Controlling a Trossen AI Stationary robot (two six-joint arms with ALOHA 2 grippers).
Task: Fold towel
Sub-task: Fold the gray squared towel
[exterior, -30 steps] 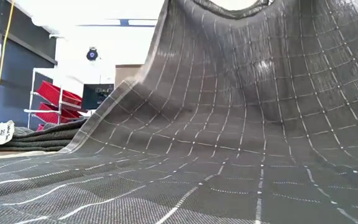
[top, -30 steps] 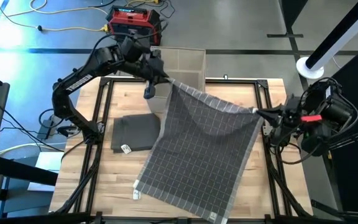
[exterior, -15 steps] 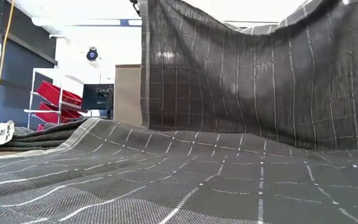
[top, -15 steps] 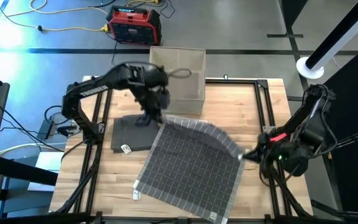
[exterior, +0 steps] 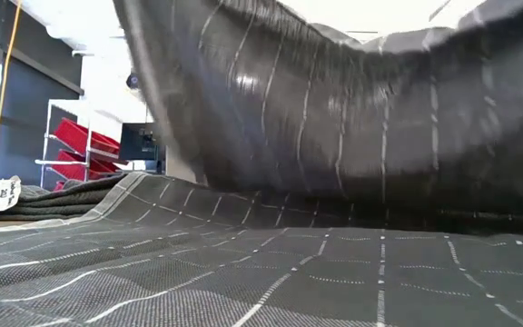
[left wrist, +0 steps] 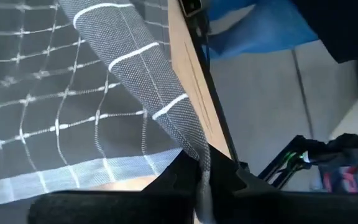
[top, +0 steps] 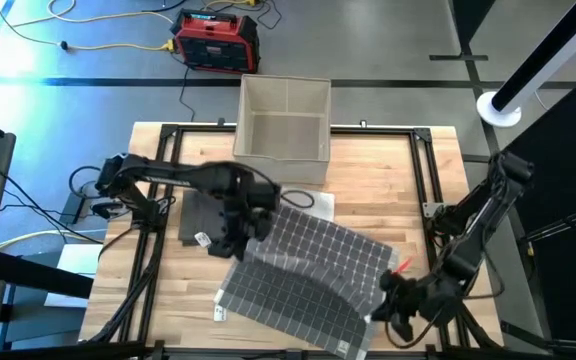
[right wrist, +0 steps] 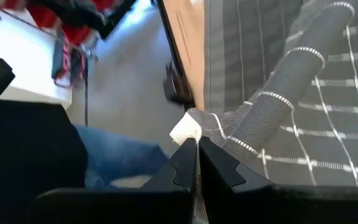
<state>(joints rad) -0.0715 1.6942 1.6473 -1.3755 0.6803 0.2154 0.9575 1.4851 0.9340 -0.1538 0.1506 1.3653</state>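
Over the counter's (top: 368, 175) near half | both jaws clamped on towel (top: 308, 265) corners | folded edge probably runs left gripper (top: 236, 232) to right gripper (top: 388, 300)

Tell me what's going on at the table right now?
Both arms are mid-fold on the grey checked towel. The left gripper and the right gripper are each shut on a corner, carrying that raised edge over the half lying flat on the table. A folded dark towel lies beside the left arm.
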